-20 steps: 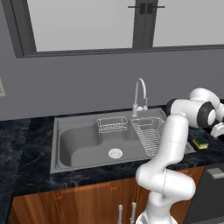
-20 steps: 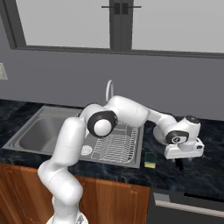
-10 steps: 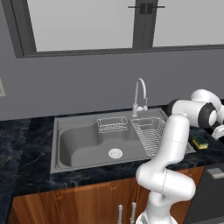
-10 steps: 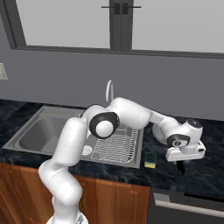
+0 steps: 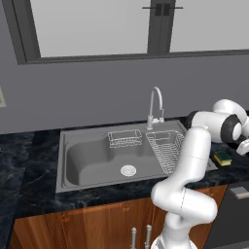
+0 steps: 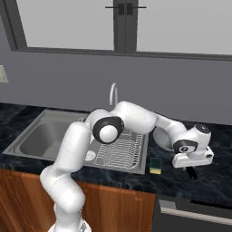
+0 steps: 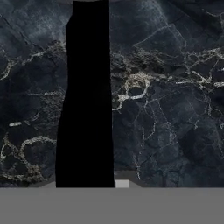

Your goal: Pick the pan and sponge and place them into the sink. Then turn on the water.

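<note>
Claw [image 6: 192,171] is closed narrow around the pan's black handle [image 7: 85,96], low over the dark bench [image 7: 175,109]. Sponge [image 6: 156,165] lies just beside it, toward the sink [image 5: 87,160]. Judged best: lift straight, keep the handle level, then swing sinkward.

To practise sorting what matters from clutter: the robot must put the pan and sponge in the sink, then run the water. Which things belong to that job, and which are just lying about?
For the job: pan, gripped by its handle; sponge; sink; tap; gripper.

Lying about: dish rack; wire basket; window.
</note>
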{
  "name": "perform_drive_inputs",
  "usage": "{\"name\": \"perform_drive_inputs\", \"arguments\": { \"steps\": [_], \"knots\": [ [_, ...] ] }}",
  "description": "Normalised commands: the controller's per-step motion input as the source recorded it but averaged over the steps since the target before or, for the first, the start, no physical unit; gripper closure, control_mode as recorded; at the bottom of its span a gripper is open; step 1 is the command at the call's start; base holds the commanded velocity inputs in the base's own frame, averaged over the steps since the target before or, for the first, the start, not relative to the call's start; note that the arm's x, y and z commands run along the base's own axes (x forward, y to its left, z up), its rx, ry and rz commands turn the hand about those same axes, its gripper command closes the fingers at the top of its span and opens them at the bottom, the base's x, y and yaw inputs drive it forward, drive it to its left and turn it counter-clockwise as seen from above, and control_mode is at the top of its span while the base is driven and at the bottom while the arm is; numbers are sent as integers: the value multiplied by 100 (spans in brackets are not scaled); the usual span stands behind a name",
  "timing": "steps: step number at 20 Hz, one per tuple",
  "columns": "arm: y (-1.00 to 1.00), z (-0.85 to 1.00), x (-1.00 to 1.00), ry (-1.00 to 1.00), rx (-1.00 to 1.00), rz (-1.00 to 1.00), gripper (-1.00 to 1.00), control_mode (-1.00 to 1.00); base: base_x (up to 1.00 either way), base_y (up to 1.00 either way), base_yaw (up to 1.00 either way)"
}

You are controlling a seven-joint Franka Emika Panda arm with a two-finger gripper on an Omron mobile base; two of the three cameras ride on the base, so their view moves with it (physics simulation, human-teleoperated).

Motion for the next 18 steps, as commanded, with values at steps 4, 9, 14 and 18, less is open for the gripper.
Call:
{"name": "perform_drive_inputs", "arguments": {
  "steps": [4, 9, 14, 18],
  "knots": [
    [-1, 7, -2, -1, 0, 3, 100, -100, 0, 0, 0],
    [-11, 38, -9, -2, 2, 13, 100, -100, 0, 0, 0],
    [-14, 42, -19, -4, 1, 16, 100, -100, 0, 0, 0],
    [-8, 36, -19, -4, 0, 19, 100, -100, 0, 0, 0]
  ]
}}
